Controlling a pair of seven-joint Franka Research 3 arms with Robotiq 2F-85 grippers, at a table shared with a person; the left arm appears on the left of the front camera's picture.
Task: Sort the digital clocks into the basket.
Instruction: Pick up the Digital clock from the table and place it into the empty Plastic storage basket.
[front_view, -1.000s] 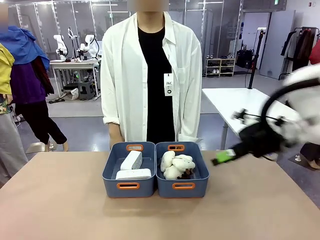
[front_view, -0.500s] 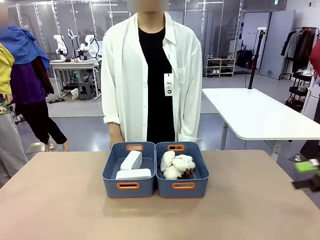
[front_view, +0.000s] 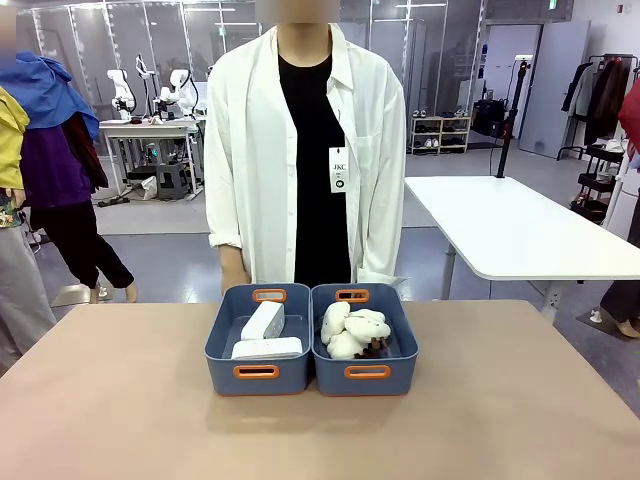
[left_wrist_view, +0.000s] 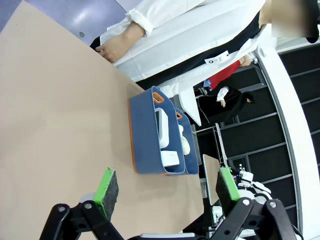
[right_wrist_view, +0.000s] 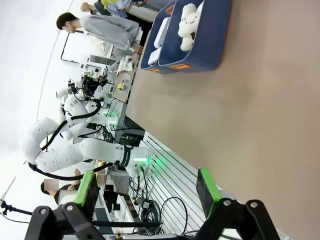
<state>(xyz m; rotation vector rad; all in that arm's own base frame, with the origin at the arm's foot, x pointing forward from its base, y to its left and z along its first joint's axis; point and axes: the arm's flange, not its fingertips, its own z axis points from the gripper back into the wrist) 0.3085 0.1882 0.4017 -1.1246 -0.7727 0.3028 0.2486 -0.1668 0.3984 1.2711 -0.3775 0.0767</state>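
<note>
Tan table (front_view: 120, 420), basket (front_view: 222, 352) holding digital clocks (front_view: 265, 335)

black robot hand (left_wrist_view: 162, 192) w/ green pads, person (front_view: 300, 150) in white shirt

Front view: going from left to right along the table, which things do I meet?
Left basket holding two digital clocks → right basket holding the plush toys.

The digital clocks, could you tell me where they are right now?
In the front view, both digital clocks lie inside the left basket, beside the bin of plush toys, in front of the person.
</note>
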